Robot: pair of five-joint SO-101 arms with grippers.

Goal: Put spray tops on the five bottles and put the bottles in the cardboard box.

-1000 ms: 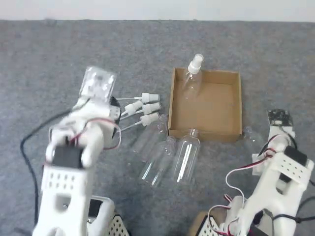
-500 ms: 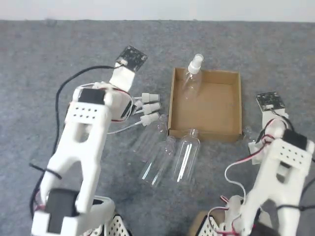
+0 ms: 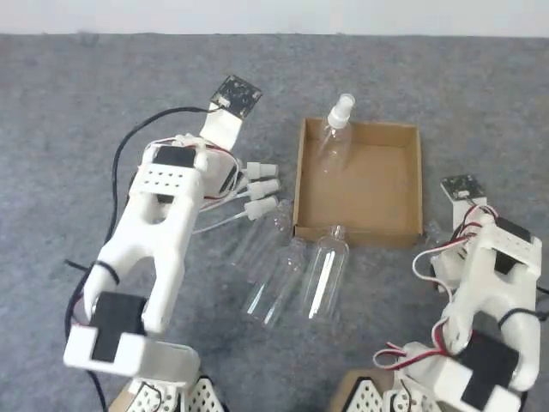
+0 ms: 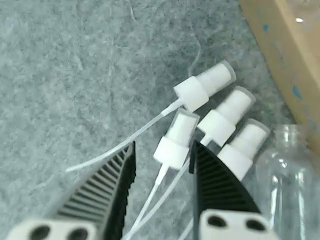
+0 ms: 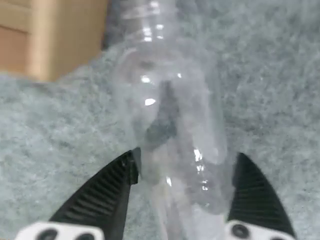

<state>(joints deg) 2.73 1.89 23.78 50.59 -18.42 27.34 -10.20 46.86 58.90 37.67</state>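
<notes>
Several white spray tops with thin tubes lie on the grey carpet left of the cardboard box. My left gripper is open just above them, and one spray top sits between its fingers. In the box stands a clear bottle with a spray top on. Three uncapped clear bottles lie in front of the box. Another uncapped bottle lies by the box's right front corner. My right gripper is open, with one finger on each side of that bottle.
The left arm's body and its cables stretch across the left side of the carpet. The right arm stands at the right front. The box corner lies close to the bottle at the right gripper.
The left arm has moved right toward the box and come down with its gripper over the spray tops. The right arm has shifted slightly left and lowered over the bottle beside the box.
</notes>
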